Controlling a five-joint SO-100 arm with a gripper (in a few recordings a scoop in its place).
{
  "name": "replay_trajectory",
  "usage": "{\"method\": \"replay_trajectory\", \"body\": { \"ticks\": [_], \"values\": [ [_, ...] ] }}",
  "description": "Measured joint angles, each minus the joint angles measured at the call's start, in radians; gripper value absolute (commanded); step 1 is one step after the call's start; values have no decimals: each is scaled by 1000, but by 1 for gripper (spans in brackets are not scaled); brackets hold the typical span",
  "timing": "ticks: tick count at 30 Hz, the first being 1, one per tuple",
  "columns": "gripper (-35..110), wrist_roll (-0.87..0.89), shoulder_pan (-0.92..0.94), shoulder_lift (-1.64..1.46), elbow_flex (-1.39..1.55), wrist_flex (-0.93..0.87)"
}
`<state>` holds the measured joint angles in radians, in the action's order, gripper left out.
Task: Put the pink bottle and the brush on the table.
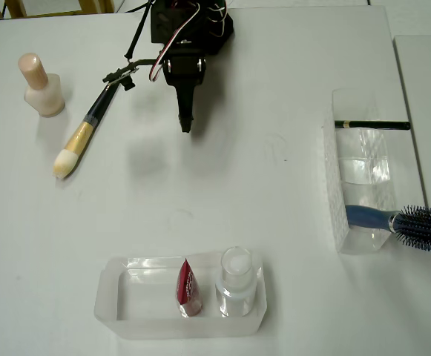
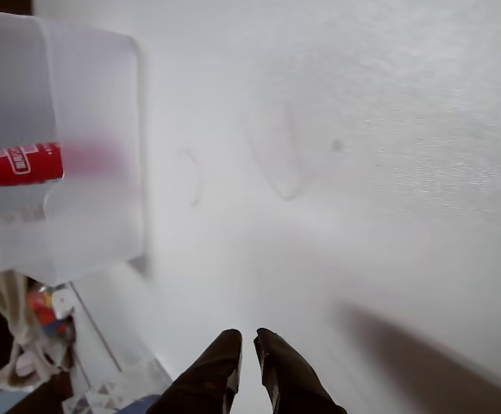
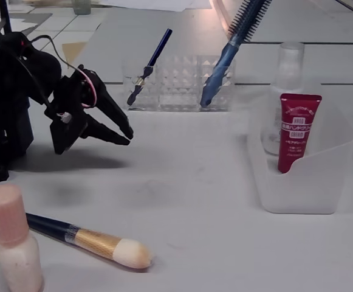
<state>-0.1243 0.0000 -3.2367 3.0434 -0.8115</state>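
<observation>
Overhead view, upper left: we saw the pink bottle (image 1: pixel 41 87) and brush (image 1: pixel 81 140) resting on the table (image 1: pixel 260 178); gripper (image 1: pixel 185 126) jaws nearly closed, empty.

Printed matter appeared on one item alone: the red sachet (image 3: pixel 298 131), standing upright in the frosted tray (image 3: pixel 322 182) well ahead of the gripper (image 3: pixel 126 135). It carried a small white label panel with lines of print (too small and blurred to read). In the wrist view, the same white panel (image 2: pixel 15 160) was equally illegible.
</observation>
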Motion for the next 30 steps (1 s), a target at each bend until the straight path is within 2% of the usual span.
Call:
{"method": "replay_trajectory", "body": {
  "ticks": [8, 30],
  "values": [
    [0, 0, -2, -55, 0, -77],
    [0, 0, 11, -55, 0, -78]
  ]
}}
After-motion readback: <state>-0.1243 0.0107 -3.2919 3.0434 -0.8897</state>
